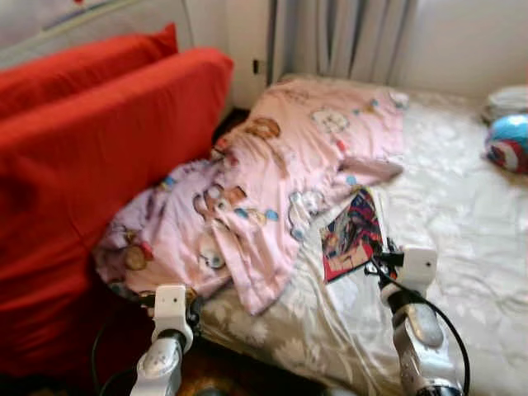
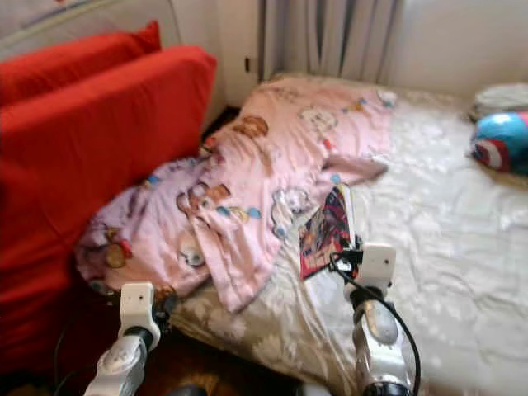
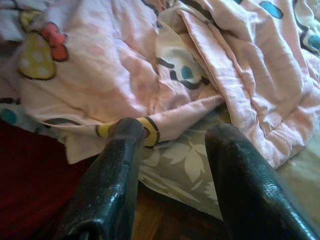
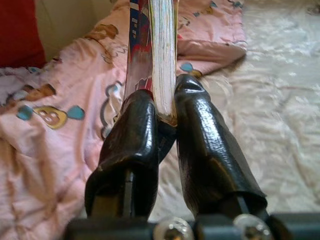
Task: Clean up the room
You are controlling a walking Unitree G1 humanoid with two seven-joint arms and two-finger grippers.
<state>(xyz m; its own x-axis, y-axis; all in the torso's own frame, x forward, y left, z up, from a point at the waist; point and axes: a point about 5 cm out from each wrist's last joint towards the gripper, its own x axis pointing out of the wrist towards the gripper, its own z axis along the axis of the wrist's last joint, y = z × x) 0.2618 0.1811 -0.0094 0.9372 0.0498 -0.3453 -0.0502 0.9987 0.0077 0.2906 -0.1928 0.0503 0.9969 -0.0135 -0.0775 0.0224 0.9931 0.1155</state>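
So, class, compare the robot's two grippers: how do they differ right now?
The right gripper is shut on a book, jaws pinching its edge; the left gripper is open and holds nothing. The right is over the bed; the left sits low at the bed's edge, by the pink blanket. Both have black fingers.

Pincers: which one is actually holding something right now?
The right pincer, shut on the colourful book above the bed. The left pincer is open at the pink blanket's edge, gripping nothing.

No legible text on the book (image 1: 351, 235) cover, the pink blanket (image 1: 272, 177) or elsewhere.
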